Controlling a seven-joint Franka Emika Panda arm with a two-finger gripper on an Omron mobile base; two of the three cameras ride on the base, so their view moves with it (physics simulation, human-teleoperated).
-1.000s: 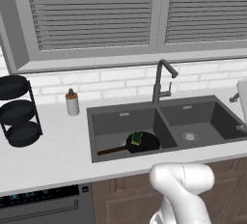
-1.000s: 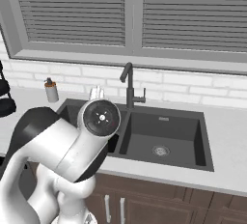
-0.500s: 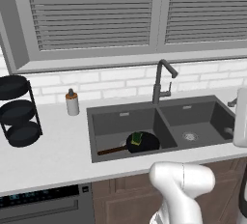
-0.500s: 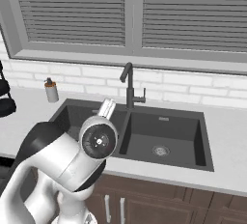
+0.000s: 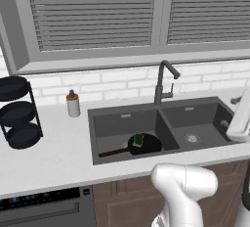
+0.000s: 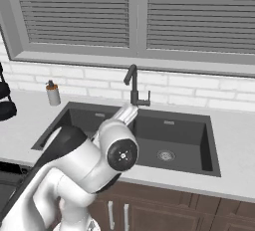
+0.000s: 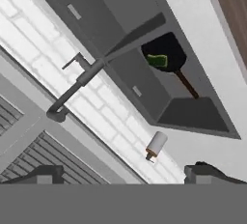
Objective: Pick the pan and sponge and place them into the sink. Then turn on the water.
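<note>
The black pan (image 5: 144, 146) lies in the left basin of the dark grey sink (image 5: 126, 122), its brown handle pointing left. The yellow-green sponge (image 5: 138, 140) rests inside the pan. The hand view looks down on the same pan (image 7: 166, 53) and sponge (image 7: 158, 61) from high above. My gripper (image 7: 124, 177) is open, its fingertips (image 7: 44, 175) wide apart with nothing between them, well clear of the sink (image 7: 144, 100). The gooseneck faucet (image 5: 163, 81) stands behind the divider; no water shows at its spout.
A soap dispenser (image 5: 73, 104) stands on the counter left of the sink. A black tiered rack (image 5: 17, 113) sits at the far left. My white arm (image 6: 107, 155) covers the left basin in the right base view. Window blinds rise behind the faucet (image 6: 133, 83).
My arm's elbow has swung lower and to the right in the right base view. Pan, sponge and faucet have not moved. The gripper stays open.
</note>
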